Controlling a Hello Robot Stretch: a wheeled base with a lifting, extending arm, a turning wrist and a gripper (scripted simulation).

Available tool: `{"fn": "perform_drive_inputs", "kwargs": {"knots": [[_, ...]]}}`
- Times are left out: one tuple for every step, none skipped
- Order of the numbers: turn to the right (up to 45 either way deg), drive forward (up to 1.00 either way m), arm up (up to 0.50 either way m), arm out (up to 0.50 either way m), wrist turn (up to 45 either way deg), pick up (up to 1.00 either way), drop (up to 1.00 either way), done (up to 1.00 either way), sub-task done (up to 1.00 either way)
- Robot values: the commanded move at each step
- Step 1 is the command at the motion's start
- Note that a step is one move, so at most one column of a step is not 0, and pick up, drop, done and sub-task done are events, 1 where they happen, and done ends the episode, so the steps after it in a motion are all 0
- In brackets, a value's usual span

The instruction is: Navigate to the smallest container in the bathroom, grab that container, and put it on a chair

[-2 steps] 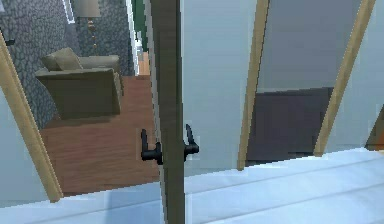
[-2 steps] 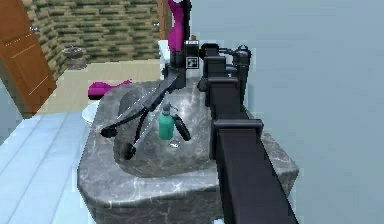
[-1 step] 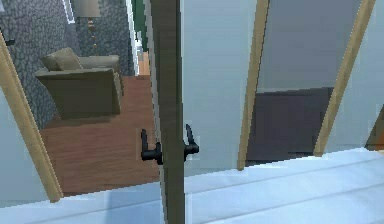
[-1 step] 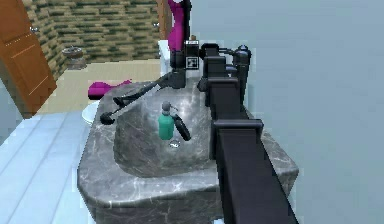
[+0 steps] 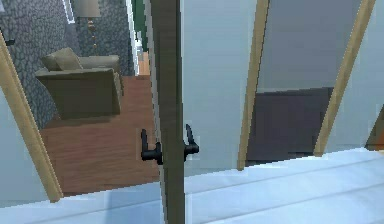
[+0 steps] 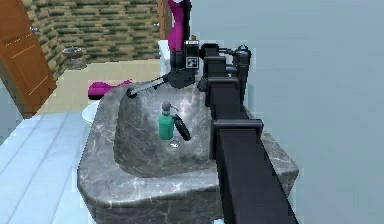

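Observation:
A teal spray bottle (image 6: 166,123) with a black trigger is in the basin of a grey marble sink (image 6: 125,165). My arm rises from the arm side view's bottom edge over the sink's right side. The gripper (image 6: 148,88) reaches left above the basin's far rim, just beyond the bottle. I cannot tell whether it holds anything. In the forward view, an olive armchair (image 5: 85,85) stands on a wood floor, through a doorway at the left.
A door (image 5: 168,100) stands edge-on close ahead, with black handles. Wooden frames flank openings on both sides. Beyond the sink are a magenta upright thing (image 6: 180,30), a pink thing (image 6: 105,88), a small grey bin (image 6: 72,55) and a wooden door (image 6: 22,65).

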Motion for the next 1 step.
{"fn": "perform_drive_inputs", "kwargs": {"knots": [[0.0, 0.0, 0.0, 0.0, 21.0, 0.0, 0.0, 0.0, 0.0]]}}
